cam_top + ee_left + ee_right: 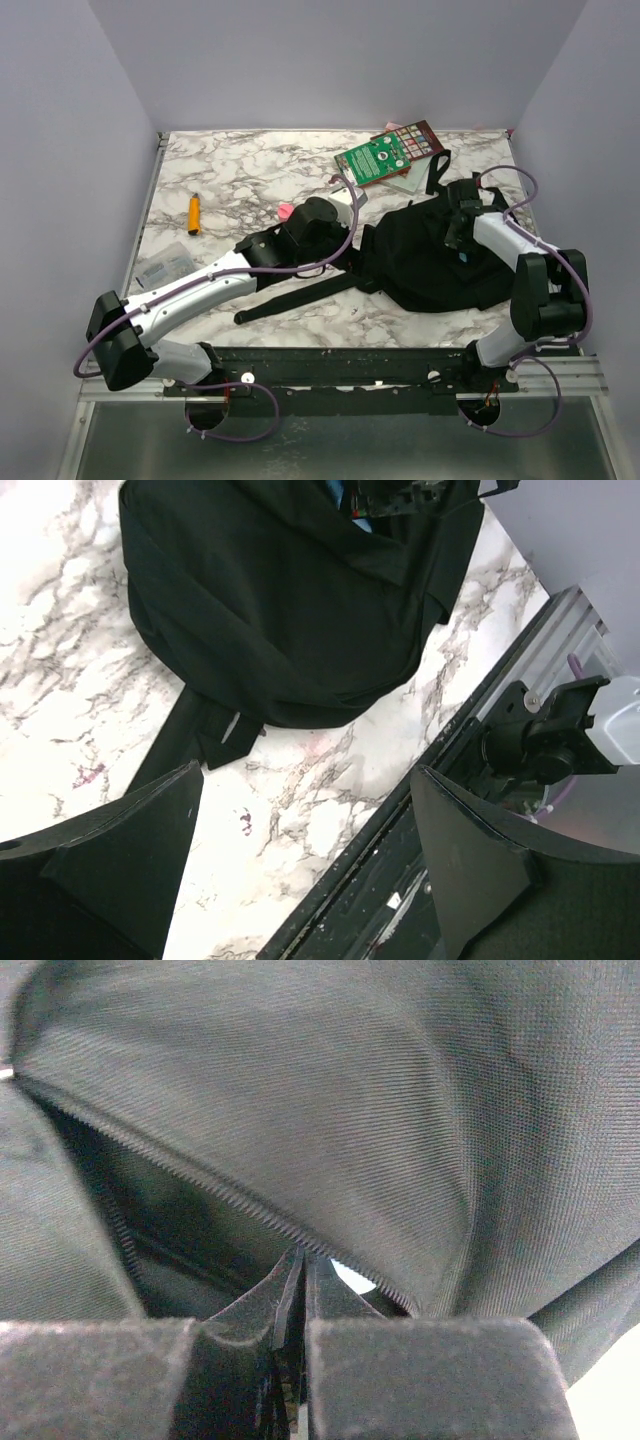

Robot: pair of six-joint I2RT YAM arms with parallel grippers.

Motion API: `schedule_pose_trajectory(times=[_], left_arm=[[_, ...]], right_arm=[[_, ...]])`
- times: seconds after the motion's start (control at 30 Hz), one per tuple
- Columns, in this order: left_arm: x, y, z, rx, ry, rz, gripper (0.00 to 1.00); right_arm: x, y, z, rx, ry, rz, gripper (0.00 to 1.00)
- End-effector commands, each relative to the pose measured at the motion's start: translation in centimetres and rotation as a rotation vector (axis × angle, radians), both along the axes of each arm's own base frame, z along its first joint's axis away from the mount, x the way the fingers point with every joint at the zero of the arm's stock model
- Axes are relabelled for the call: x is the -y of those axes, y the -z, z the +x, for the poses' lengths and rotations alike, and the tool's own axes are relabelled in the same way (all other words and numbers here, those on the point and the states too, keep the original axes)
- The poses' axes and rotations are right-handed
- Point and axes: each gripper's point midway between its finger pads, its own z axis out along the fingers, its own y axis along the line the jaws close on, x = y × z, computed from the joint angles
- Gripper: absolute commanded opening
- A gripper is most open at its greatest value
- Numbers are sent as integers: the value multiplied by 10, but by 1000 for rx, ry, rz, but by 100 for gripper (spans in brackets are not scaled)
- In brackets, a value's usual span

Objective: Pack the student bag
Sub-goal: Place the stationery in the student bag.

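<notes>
Student bag (425,265) lay slumped on the right half of the marble surface (240,170), with one long strap (295,297) trailing toward the near edge.

- **Right end effector** (300,1270): down on the top of the bag. The jaws were drawn narrow, practically together, with the tips set at the lip of the zip (200,1175). I could not tell whether a fold of fabric or the pull was pinched between them.
- **Left end effector** (305,820): spread wide and holding nothing. It hovered above bare surface just left of the bag.
- **Unpacked items**: a green-covered book (380,157) sat at the far edge, just beyond the bag. An orange marker (194,212) lay well apart on the left.

Judged step: getting the bag's mouth open, with packing proper not begun. The dark slot beside the zip suggested a partial opening at most.

Next move, as I read it, calls for the right arm to draw or lift the zip lip and widen the mouth. The soft fabric will likely sag shut, so the left arm should either brace the bag or fetch the book while the opening is held.
</notes>
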Motion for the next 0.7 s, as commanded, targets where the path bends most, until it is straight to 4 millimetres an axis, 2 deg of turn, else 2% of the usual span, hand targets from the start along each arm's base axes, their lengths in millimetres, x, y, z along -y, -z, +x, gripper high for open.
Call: schedule_pose_trajectory(times=[0.0,0.1,0.33,0.43,0.47,0.53,0.67], left_arm=[[-12,-32,8,103,-47,-26,87],[-15,-39,8,127,-50,-34,87],[-27,-55,13,187,-91,-42,88],[-33,-63,13,212,-104,-52,88],[-36,-67,14,225,-115,-55,88],[-43,-75,15,250,-133,-63,88],[-63,-97,20,307,-199,-97,88]], right_arm=[[-1,-33,9,45,-24,-109,9],[-14,-42,12,80,-58,-55,12],[-26,-80,20,165,-91,-12,19],[-45,-102,30,225,-143,25,28],[-58,-108,34,244,-175,51,33],[-96,-121,43,299,-283,134,45],[-200,-145,51,403,-558,351,67]])
